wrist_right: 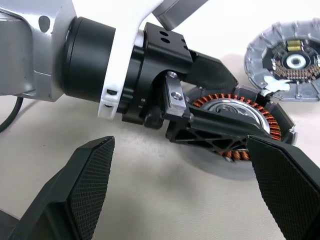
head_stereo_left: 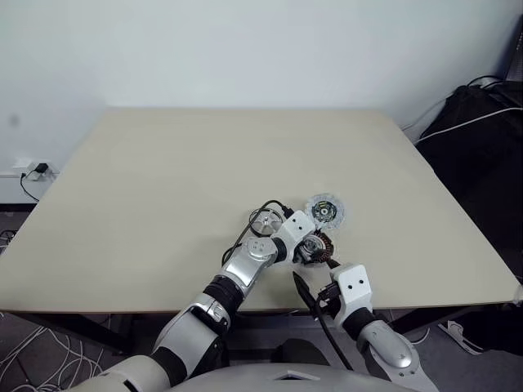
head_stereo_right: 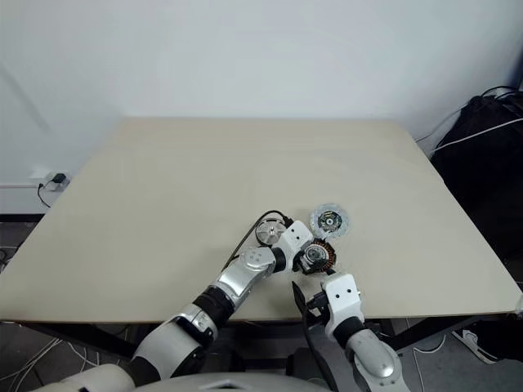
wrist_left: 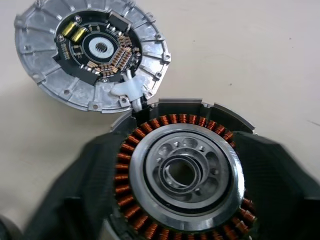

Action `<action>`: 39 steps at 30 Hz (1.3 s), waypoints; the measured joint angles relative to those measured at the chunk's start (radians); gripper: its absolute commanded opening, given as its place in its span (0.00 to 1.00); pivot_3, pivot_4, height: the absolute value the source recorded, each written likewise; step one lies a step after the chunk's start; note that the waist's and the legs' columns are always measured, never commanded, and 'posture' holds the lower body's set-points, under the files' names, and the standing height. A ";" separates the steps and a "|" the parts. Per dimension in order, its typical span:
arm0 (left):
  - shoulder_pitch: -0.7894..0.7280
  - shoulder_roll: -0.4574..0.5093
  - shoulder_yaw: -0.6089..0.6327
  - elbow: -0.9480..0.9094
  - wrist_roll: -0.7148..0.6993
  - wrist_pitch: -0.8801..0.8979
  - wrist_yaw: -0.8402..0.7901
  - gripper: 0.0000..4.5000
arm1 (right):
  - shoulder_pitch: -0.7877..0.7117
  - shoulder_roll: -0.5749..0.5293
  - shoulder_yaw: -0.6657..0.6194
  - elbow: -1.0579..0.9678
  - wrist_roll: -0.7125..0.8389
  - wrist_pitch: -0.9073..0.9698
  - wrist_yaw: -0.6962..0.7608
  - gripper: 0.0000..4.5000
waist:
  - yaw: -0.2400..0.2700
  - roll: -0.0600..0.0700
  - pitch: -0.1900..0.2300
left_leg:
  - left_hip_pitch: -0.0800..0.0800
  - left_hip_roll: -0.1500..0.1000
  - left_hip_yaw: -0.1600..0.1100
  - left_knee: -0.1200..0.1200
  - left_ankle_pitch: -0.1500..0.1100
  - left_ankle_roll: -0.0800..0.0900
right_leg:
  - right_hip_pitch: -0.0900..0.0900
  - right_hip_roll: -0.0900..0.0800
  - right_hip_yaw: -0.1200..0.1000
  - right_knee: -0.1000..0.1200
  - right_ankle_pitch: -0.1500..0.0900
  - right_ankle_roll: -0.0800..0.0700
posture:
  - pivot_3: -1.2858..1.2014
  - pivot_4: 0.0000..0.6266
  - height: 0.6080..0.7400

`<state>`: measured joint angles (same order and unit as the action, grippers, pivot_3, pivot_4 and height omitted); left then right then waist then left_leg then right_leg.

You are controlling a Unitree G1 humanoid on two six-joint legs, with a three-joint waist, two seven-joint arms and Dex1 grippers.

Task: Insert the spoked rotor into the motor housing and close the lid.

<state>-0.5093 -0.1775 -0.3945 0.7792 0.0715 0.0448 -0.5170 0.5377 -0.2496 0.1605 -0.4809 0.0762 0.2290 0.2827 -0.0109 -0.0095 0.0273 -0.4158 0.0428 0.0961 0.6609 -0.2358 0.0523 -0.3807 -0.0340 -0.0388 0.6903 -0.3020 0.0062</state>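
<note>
The motor housing, a dark puck with copper windings around a silvery centre, lies near the table's front edge. My left gripper is open, its black fingers flanking the housing on either side. The lid lies just behind the housing with its dark patterned face up, joined to it by a short white wire. The spoked rotor, a shiny silver wheel, rests on the table to the left of my left wrist. My right gripper hangs open and empty just in front of the housing.
The beige table stretches far back and to the left. A black cable loops by the rotor. A black bag with cables stands off the table's right side. A wall socket is at the far left.
</note>
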 measured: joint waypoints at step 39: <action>0.843 0.249 0.281 -0.995 -0.140 -0.075 0.232 0.00 | -0.397 0.082 0.022 0.161 -0.056 0.315 -0.099 0.13 | -0.002 0.005 -0.003 | 0.001 0.000 0.003 -0.001 -0.001 -0.002 | 0.000 -0.007 -0.001 0.000 -0.003 -0.006 | 0.52 0.00 1.00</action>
<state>0.3340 0.0717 -0.1133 -0.2153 -0.0680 -0.0299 -0.2849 0.1407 -0.1674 0.1825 -0.3200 0.0200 0.5438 0.1838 -0.0125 -0.0044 0.0247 -0.4149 0.0428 0.0991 0.6594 -0.2369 0.0504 -0.3808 -0.0406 -0.0402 0.6904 -0.3051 -0.0001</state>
